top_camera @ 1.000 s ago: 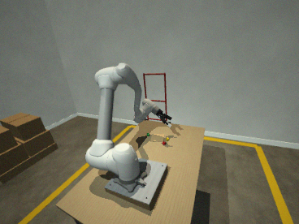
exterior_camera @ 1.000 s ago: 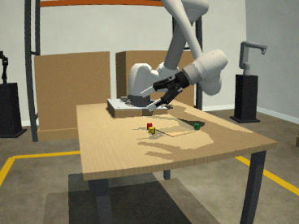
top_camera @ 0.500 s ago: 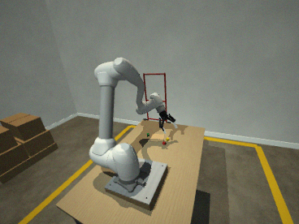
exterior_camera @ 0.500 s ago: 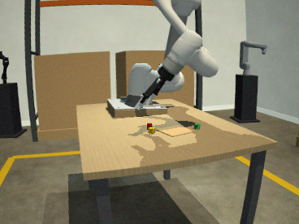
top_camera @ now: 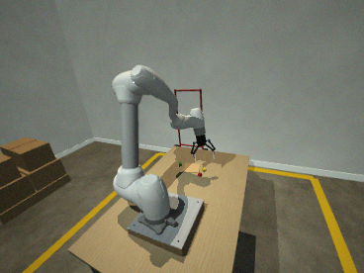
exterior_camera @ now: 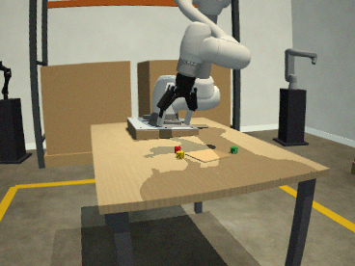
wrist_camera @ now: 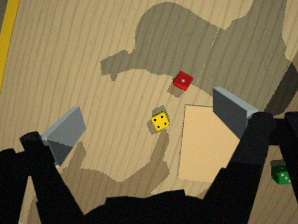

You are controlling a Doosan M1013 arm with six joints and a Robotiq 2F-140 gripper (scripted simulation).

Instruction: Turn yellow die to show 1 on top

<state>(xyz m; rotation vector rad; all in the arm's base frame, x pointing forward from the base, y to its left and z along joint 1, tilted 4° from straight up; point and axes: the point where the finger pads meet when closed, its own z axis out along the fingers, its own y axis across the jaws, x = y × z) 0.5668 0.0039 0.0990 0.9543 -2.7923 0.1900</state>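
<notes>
My pincer hangs above the table, its grey pads spread wide with nothing between them. In the wrist view the yellow die lies at frame centre between the pads, four pips up, on bare wood just left of the tan mat and not on it. The green die sits at the lower right edge, beyond the mat. Farther off, upper centre, the red die shows one pip, near the mat's upper corner but clear of it.
</notes>
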